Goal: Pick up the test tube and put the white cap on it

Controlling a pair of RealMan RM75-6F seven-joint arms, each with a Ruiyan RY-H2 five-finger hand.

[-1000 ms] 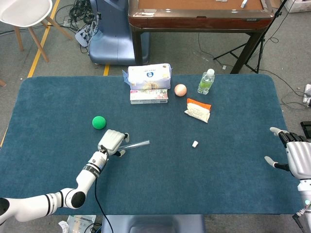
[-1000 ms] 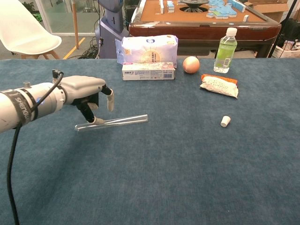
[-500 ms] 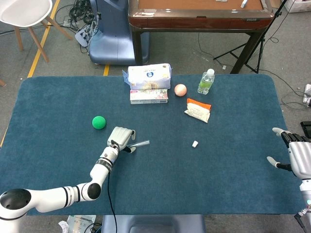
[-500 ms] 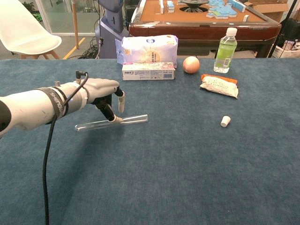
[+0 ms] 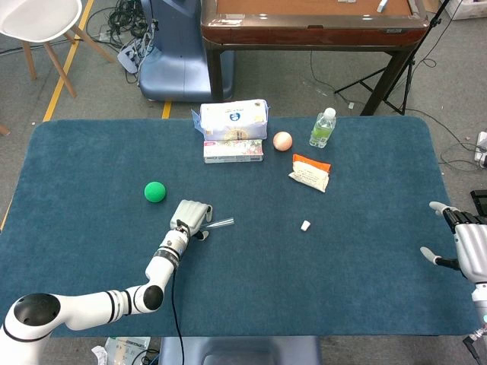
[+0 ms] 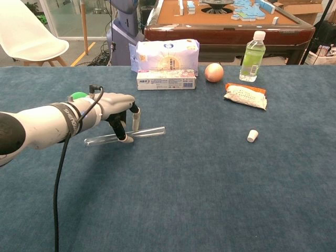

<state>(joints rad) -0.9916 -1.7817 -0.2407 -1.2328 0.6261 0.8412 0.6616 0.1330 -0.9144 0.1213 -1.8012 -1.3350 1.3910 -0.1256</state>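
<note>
The clear test tube lies flat on the blue table cloth, left of centre, also seen as a short stretch in the head view. My left hand reaches over its middle, thumb on the near side and a finger on the far side, the fingertips down at the tube; the tube still rests on the cloth. In the head view this left hand hides most of the tube. The white cap sits alone to the right. My right hand hovers open at the far right edge.
A green ball lies left of the left hand. Along the back stand a tissue pack on a flat box, a peach-coloured ball, a green bottle and a snack packet.
My left hand slid right along the tube from its left end to its middle and settled lower around it. The tube and cap stayed put. The right hand drifted slightly right.
</note>
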